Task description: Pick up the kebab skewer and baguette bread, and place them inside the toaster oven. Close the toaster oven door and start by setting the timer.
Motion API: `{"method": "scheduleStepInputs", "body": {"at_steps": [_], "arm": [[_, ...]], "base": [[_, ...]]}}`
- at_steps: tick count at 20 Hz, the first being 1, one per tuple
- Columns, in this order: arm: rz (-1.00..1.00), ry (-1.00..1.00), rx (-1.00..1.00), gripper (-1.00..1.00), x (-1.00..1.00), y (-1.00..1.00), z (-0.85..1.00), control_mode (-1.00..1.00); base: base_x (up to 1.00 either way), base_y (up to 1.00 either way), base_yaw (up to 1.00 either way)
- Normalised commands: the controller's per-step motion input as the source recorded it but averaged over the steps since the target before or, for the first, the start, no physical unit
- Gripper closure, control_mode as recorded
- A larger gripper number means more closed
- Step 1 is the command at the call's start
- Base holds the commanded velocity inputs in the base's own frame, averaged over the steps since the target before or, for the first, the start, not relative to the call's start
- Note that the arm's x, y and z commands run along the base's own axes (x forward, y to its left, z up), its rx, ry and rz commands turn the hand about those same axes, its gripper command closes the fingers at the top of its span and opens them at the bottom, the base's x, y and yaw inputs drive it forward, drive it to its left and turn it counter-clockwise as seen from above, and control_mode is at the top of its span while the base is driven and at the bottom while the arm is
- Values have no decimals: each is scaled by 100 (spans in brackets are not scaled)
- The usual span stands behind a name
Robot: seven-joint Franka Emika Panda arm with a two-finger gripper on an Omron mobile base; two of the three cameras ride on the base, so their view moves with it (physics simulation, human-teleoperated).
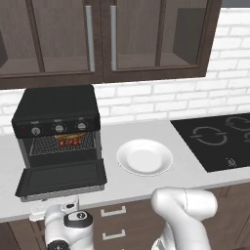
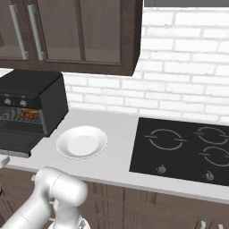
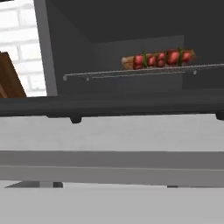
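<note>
The white arm (image 1: 183, 207) is folding low, its elbow bulging off to the hand's right. The wrist is lying level, and the gripper (image 1: 50, 211) is pointing straight ahead. How far its jaws are standing apart cannot be told.

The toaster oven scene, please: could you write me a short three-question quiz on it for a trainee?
1. True or false: the toaster oven door is shut.
2. What lies on the wire rack inside the toaster oven?
   A. nothing
   B. the kebab skewer and the baguette bread
   C. the white plate
3. Fill in: the white plate sits on the counter between the toaster oven and the ____.

Key: 1 false, it hangs open. 2 B. 3 cooktop.
</note>
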Motion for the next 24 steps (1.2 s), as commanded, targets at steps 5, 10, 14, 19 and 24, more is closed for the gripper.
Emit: {"method": "scheduleStepInputs", "body": {"at_steps": [5, 10, 14, 19, 24], "arm": [[0, -6, 2, -100, 62, -16, 49, -100], [0, -3, 2, -100, 44, -13, 65, -100], [0, -1, 1, -100, 14, -3, 72, -100], [0, 0, 1, -100, 20, -7, 72, -100], [0, 0, 2, -100, 34, -14, 68, -100]], "base": [[0, 0, 0], [0, 0, 0], [0, 0, 0], [0, 0, 0], [0, 0, 0]]}}
